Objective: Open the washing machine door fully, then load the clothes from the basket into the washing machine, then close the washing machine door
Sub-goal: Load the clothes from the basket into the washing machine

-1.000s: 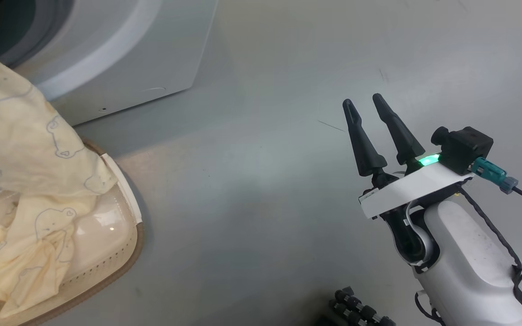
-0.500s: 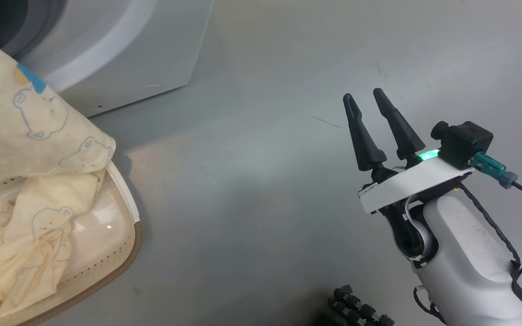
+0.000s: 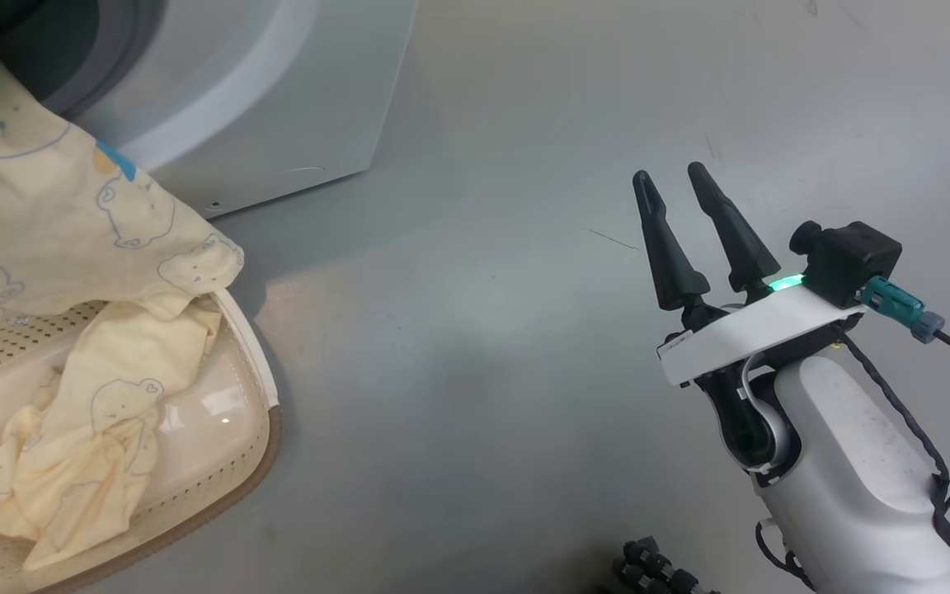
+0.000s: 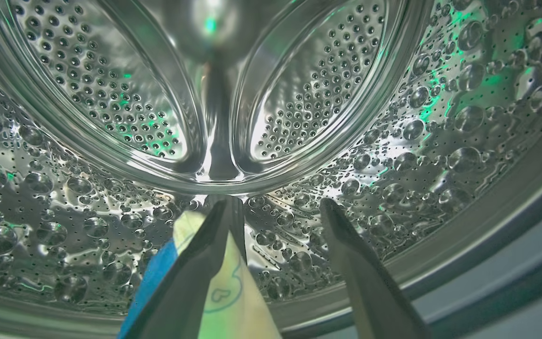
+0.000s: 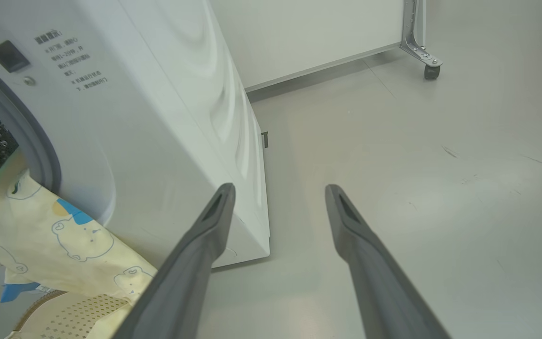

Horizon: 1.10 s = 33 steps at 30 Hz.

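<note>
Left gripper [image 4: 276,202] opened inside washing machine [image 4: 87,94] | clothes [image 3: 71,223] drape into basket [image 3: 248,450]

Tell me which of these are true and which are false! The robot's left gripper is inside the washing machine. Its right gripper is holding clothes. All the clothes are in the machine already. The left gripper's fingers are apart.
1. The left gripper is inside the washing machine. True: it reaches into the steel drum.
2. The right gripper is holding clothes. False: it is open and holds nothing, above the floor.
3. All the clothes are in the machine. False: one yellow garment hangs out of the washing machine toward the basket, and a second garment lies in the basket.
4. The left gripper's fingers are apart. True.
</note>
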{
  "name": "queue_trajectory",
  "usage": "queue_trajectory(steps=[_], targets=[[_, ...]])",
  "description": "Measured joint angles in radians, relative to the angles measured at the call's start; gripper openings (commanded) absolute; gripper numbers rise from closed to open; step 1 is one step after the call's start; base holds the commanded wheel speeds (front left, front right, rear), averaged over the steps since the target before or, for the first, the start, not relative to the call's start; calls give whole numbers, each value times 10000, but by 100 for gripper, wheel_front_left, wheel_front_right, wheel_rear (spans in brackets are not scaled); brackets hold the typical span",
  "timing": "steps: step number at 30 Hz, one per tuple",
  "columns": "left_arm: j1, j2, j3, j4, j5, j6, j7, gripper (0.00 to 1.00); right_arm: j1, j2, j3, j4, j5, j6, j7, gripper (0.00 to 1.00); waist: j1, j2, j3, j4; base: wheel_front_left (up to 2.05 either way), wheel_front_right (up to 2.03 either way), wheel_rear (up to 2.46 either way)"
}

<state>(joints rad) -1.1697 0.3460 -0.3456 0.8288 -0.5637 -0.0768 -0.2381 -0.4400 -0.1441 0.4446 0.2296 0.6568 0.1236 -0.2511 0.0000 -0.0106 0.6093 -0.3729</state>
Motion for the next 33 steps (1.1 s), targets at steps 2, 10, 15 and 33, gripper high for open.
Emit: queue_trajectory(steps=[2,10,15,33], targets=[[108,-71,-82,69,0,-79,-4,100,0,-6,-25,21,-52,0,0,100,0,0,-82,74,0,0,0],[814,-278,-324,127,0,-230,-92,100,10,-142,-169,121,-52,0,0,100,0,0,-449,395,0,0,0],[1398,-393,-447,-224,4,-278,-104,100,50,-217,-320,136,-54,0,0,100,0,0,-747,652,0,0,0],[4194,-416,447,-2821,2,-353,-180,100,319,-487,-890,17,-161,0,0,100,-1,0,-1552,1375,0,0,0]])
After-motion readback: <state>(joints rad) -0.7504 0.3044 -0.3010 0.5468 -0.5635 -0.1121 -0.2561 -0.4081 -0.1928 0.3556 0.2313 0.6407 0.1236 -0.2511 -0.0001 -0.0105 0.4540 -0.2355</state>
